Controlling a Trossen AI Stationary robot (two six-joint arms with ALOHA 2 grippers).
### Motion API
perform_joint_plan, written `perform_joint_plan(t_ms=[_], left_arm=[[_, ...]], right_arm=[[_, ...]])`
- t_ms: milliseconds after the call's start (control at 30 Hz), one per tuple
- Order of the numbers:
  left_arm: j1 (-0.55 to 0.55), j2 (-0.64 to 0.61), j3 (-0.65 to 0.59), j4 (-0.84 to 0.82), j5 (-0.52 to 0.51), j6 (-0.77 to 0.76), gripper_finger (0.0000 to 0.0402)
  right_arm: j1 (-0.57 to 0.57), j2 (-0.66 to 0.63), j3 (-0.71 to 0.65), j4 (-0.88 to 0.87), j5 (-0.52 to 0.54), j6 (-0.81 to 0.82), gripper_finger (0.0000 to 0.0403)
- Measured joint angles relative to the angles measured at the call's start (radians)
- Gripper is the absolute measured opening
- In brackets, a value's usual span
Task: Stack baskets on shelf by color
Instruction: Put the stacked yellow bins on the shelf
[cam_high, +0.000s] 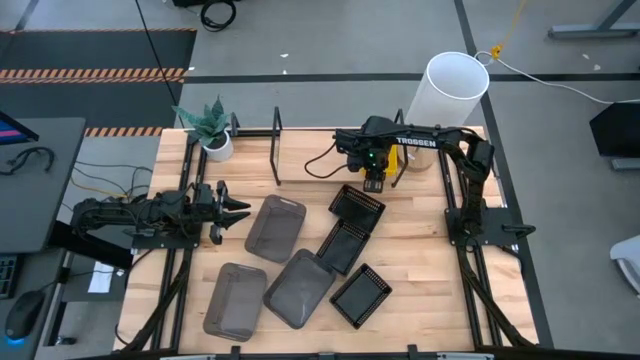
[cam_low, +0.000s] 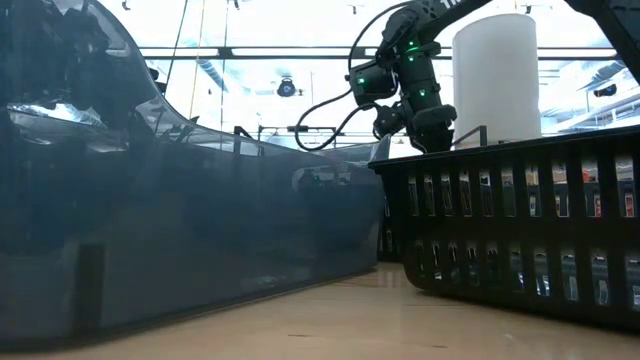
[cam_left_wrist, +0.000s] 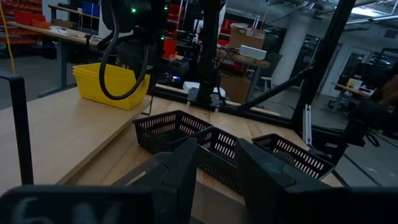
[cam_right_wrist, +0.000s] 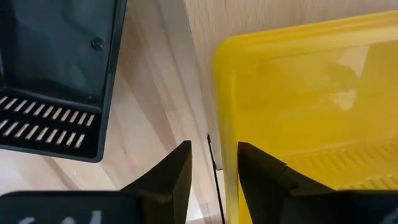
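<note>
Light-wood shelf (cam_high: 320, 150) runs along the far side of the table, and my right gripper (cam_high: 373, 185) hangs at its front edge with the yellow basket (cam_right_wrist: 311, 106) already sitting on the plank. From my right wrist I see my two fingers (cam_right_wrist: 171, 180) parted over that basket's rim, one finger either side of the wall, gripping nothing, so I judge the yellow one as just placed and this step as the let-go.

Three smoky-grey baskets (cam_high: 275, 227) lie near the middle and front of the tabletop, unstacked. Three black baskets (cam_high: 356, 206) sit in a loose diagonal just in front of the shelf, the nearest almost under my right gripper.

My left gripper (cam_high: 232, 210) waits at the table's left side, fingers apart and empty, pointing toward the grey ones.

Next, I reckon, I lift my right gripper clear of the yellow rim without dragging it, then drop to the closest black basket and pinch its wall to carry it up onto the plank.
</note>
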Motion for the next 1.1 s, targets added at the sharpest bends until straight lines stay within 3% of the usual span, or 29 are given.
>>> perform_joint_plan(t_ms=[533, 833, 1100], left_arm=[[0.0, 0.0, 0.0, 0.0, 0.0, 0.0, 0.0117], [0.0, 0.0, 0.0, 0.0, 0.0, 0.0, 0.0117], [0.0, 0.0, 0.0, 0.0, 0.0, 0.0, 0.0117]], right_arm=[[0.007, -0.048, 0.013, -0.038, -0.027, 0.05, 0.0144], [0.132, -0.058, 0.015, -0.001, -0.073, 0.08, 0.0145], [0.229, -0.081, 0.015, -0.024, 0.128, 0.071, 0.0143]])
